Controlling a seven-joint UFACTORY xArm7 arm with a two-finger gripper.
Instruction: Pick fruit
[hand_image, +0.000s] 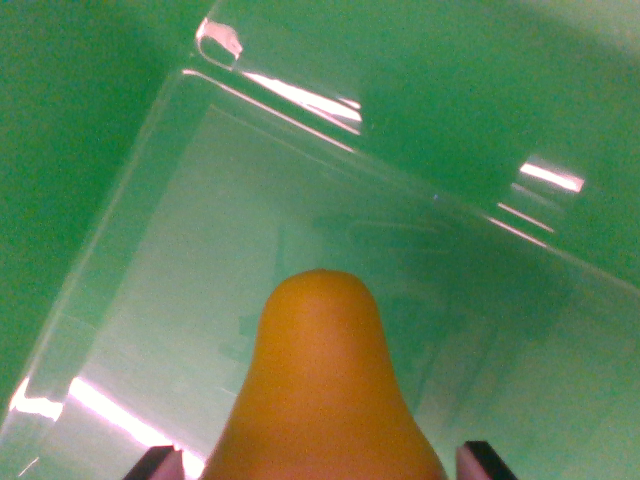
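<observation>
while my wrist camera looks down over a green surface (60, 120), a pear (325, 390) fills the lower middle of the wrist view; it is orange-yellow, smooth and matte, with its narrow rounded neck pointing toward twelve o'clock and its broad body running off the bottom edge at six; my pincer (320, 466) shows only as two dark finger tips, one at about seven o'clock just beside the pear's flank and one at about five o'clock on the other side; the pear sits squarely between them and its sides meet the tips at the frame's edge, so i read my pincer as closed narrow around the pear, though the contact itself is cut off by the bottom of the frame; behind the pear lies a clear box (300, 200), tilted so that its near corner points toward eleven o'clock; its rim runs from eleven down toward eight on one side and from eleven across toward three on the other; bright pinkish glints sit on the rim at twelve, at two and at eight o'clock; through its walls the green shows pale and hazy; whether the pear is inside the box or above it i cannot tell.
</observation>
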